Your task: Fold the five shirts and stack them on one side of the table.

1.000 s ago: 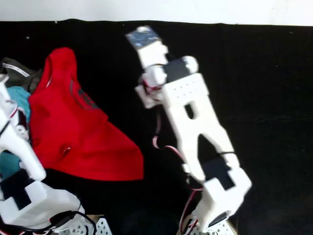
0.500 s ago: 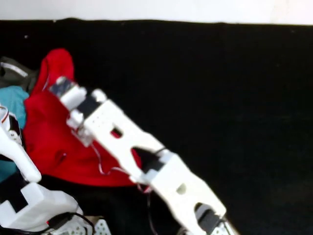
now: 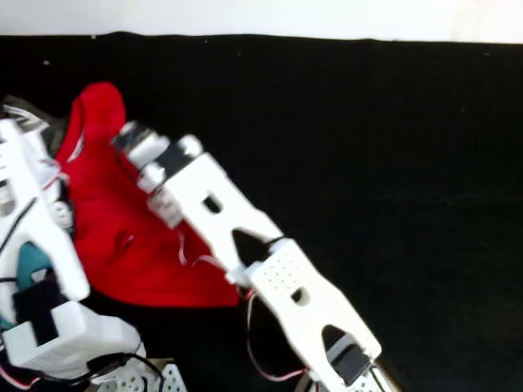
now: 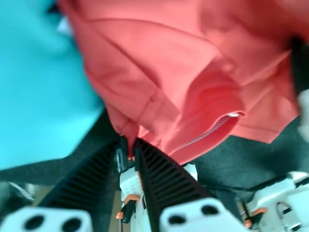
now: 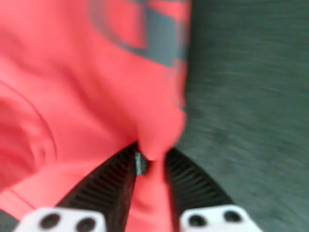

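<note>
Spread at the left of the black bench (image 3: 392, 163): red shirt (image 3: 106, 212), long axis from far left to near right, narrow end pointing far. Clamped on a fold near that far end by the right tool (image 5: 147, 159), narrowly parted around cloth. Pinched at an edge by the left tool (image 4: 129, 145), nearly closed, beside a teal shirt (image 4: 38, 82).

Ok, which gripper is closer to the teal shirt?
Left. The left gripper pinches the red shirt right beside the teal shirt; the right gripper grips the red shirt farther off, next to the bare black table.
</note>
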Controlling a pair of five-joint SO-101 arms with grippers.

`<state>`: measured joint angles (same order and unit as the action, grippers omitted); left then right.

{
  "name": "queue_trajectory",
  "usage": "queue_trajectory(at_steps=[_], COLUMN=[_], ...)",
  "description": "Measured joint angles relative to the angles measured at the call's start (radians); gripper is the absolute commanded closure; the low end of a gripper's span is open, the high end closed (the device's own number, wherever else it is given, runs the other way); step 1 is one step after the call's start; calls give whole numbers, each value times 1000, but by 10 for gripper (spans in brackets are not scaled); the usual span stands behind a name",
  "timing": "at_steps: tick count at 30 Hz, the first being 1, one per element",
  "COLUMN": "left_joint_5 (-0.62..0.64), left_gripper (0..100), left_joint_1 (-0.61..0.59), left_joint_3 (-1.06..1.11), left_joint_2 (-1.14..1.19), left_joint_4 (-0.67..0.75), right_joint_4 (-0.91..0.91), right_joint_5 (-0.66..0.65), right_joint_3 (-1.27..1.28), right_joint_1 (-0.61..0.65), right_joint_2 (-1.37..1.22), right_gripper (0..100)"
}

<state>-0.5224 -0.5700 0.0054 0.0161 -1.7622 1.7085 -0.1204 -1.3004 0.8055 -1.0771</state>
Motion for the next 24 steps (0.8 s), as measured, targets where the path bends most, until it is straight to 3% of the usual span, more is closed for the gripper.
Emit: queue_trajectory(at_steps=[6,15,19,24], left_joint_5=[41,203,255,298], left_gripper=[991,991,991,991], left_joint_1=[195,493,603,672], left_joint_3=[-184,-606,-663,-654], left_joint_2=[-2,-2,-2,-2], left_joint_4=[0,21,58,69], right_joint_4=[44,46,46,46], right_joint_5=[0,-146,-163,-164], right_joint_3=[-304,-342,-250,123], right_joint_1=[-204,-543,-683,-703], right_joint_2=[2,176,361,638], right_gripper=[994,994,994,994])
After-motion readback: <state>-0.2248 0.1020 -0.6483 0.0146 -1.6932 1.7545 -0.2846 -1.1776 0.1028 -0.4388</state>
